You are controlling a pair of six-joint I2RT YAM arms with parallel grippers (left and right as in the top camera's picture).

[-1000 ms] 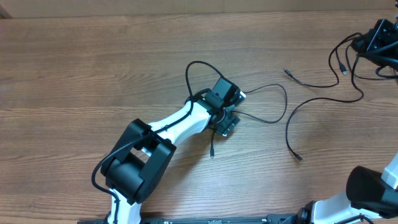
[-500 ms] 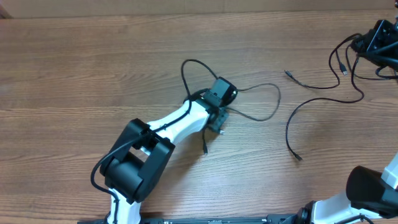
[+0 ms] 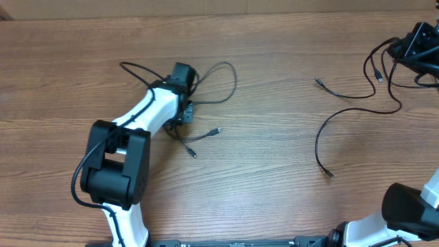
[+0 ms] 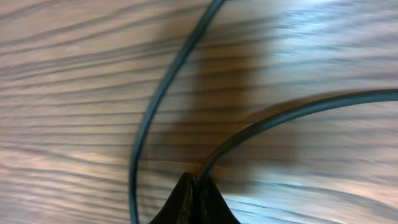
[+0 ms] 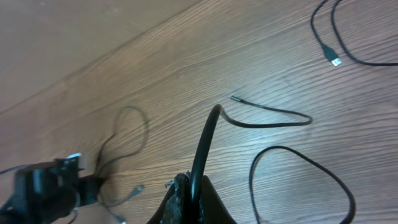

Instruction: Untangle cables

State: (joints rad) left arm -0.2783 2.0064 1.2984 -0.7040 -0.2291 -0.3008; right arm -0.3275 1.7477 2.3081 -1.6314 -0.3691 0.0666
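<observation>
The left fingers (image 4: 185, 200) are pinched tight on a thin black cord, the left cable (image 4: 280, 115). It arcs out of the tips to the right, just above the wood-grain desk (image 4: 62, 74). Another black strand (image 4: 152, 106) curves past on the left; the wrist view does not show whether it is the same cord. Overhead, the left arm (image 3: 147, 113) reaches over the left half of the desk. The left cable spills out at the right side of its wrist in 1 loop. 2 loose ends with small connectors lie on the wood just beside the wrist.

The right fingers (image 5: 179, 198) are closed on a second cord, the right cable (image 5: 204, 140). It rises from the tips, bends, and runs across the desk to a small plug (image 5: 234, 98). Overhead, the right wrist sits at the far right edge among several black strands. A third cord, the curved cable (image 3: 317, 144), lies flat on the right half, well apart from the left cable.
</observation>
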